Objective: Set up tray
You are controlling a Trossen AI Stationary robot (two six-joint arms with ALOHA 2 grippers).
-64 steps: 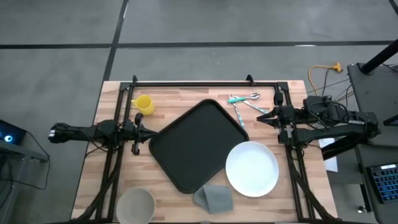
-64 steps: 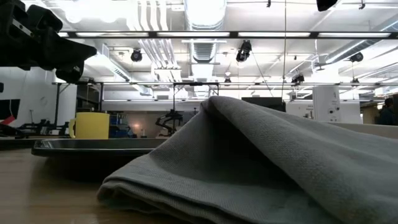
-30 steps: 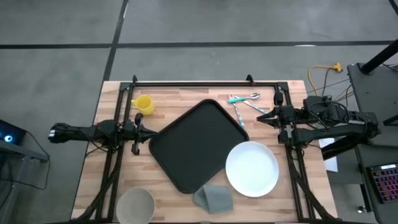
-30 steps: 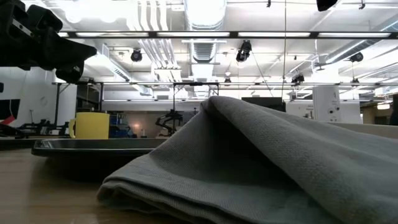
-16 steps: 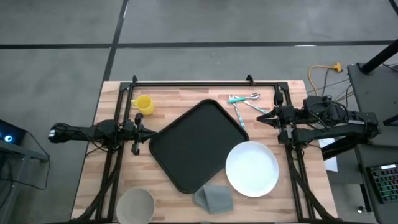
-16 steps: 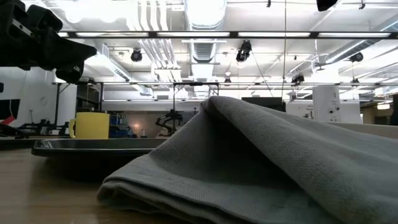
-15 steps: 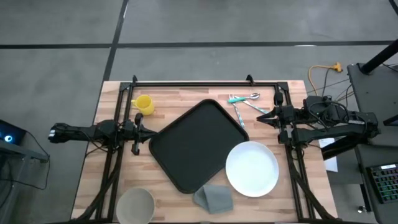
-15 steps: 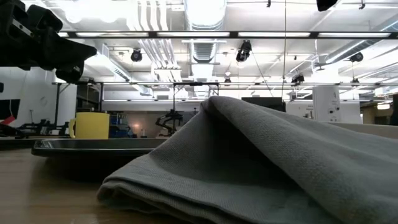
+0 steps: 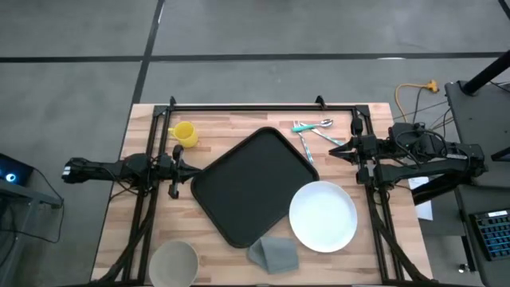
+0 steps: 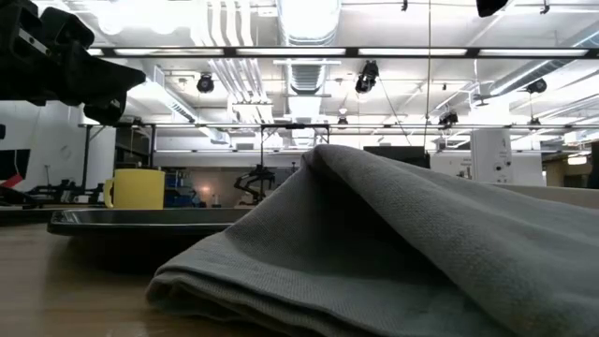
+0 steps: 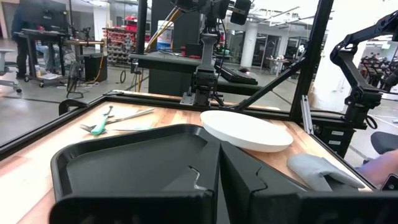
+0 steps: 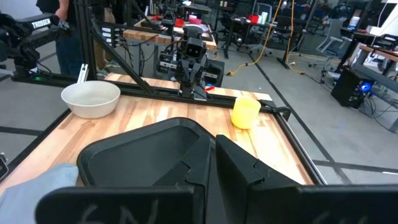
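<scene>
The black tray [image 9: 251,185] lies flat at the table's middle, turned at an angle; it also shows as the tray [image 11: 124,168] and the tray [image 12: 137,155] in the wrist views. My left gripper [image 9: 185,169] hovers shut just off the tray's left corner, its fingers [image 11: 205,177] pressed together. My right gripper [image 9: 335,150] hovers shut off the tray's right side, near the cutlery [image 9: 312,131]. The white plate [image 9: 323,215] sits on the table against the tray's right edge. Neither gripper touches anything.
A grey folded cloth [image 9: 272,253] lies at the tray's near corner and fills the low view. A beige bowl [image 9: 174,261] stands near the near-left corner. A yellow mug [image 9: 184,133] stands far left. A black frame rail [image 9: 263,106] runs along the far edge.
</scene>
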